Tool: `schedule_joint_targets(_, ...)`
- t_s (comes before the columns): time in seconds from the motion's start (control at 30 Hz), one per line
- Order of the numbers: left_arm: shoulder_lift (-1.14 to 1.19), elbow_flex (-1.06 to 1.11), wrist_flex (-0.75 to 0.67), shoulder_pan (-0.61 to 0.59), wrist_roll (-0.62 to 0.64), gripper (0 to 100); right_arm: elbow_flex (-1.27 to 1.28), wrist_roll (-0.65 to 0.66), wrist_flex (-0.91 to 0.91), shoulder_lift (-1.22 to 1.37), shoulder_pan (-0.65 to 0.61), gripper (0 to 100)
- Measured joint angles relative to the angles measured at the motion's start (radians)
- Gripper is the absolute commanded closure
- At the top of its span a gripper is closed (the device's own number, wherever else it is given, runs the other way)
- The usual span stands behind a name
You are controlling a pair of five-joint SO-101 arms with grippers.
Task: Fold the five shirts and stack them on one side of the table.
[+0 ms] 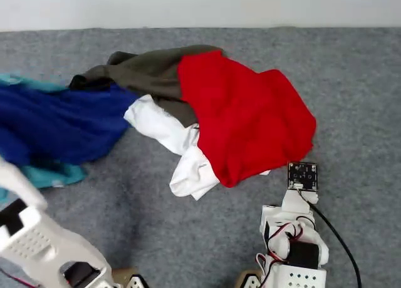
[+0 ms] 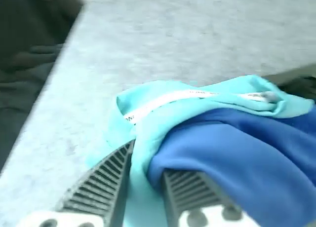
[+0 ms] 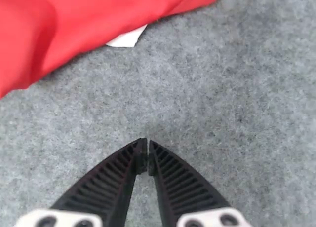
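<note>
**Five shirts in a loose heap, one claw on the teal shirt**

High view: the grey worktop (image 1: 351, 81) carries all five shirts unfolded, in one band that runs from the left edge of the frame to right of centre. The red shirt (image 1: 250, 122) lies right of centre, its long axis slanting from upper left to lower right. It lies over the olive shirt (image 1: 150, 72) at the upper centre and over the white shirt (image 1: 178, 153). The white shirt runs as a diagonal strip down to the lower centre. The blue shirt (image 1: 56, 122) stretches roughly left to right at mid-left and passes out of the frame's left edge. It lies on the teal shirt (image 1: 53, 174), which shows as a fringe above and below it. The left arm (image 1: 37, 241) rises from the lower left corner towards the teal and blue shirts. The right arm (image 1: 294, 250) stands at the lower right, just below the red shirt's lower edge.

Left wrist view: the left claw (image 2: 148, 160) is narrow, its two ribbed fingers pinched on a fold of the teal shirt (image 2: 148, 103). The blue shirt (image 2: 237, 153) presses against one finger. The teal cloth bunches up ahead of the claw, with bare worktop (image 2: 187, 34) beyond it.

Right wrist view: the right claw (image 3: 147, 155) is closed, tip touching tip, and holds nothing. It is over bare worktop (image 3: 237, 89). The red shirt (image 3: 74, 29) lies ahead of it and apart from it, its edge running slantwise. A small corner of the white shirt (image 3: 127, 38) peeks out from under that edge.
</note>
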Motion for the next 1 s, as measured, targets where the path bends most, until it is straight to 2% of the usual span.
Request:
schedule_joint_targets(0.17,-0.031,-0.009,0.0,-0.095,-0.018,99,0.0,0.0,0.0,0.0,0.0,99.0)
schedule_joint_targets(0.3,-0.031,-0.009,0.0,-0.107,-0.052,98,0.0,0.0,0.0,0.0,0.0,99.0)
schedule_joint_targets(0.5,-0.031,-0.009,0.0,-0.1,-0.133,77,0.0,0.0,0.0,0.0,0.0,99.0)
schedule_joint_targets(0.63,-0.046,-0.017,0.0,-0.098,-0.135,74,0.0,0.0,0.0,0.0,0.0,99.0)
schedule_joint_targets(0.83,-0.061,-0.026,0.0,-0.035,-0.135,74,0.0,0.0,0.0,0.0,0.0,99.0)
schedule_joint_targets(1.0,-0.135,0.017,0.0,0.138,-0.135,74,0.0,0.0,0.0,0.0,0.0,99.0)
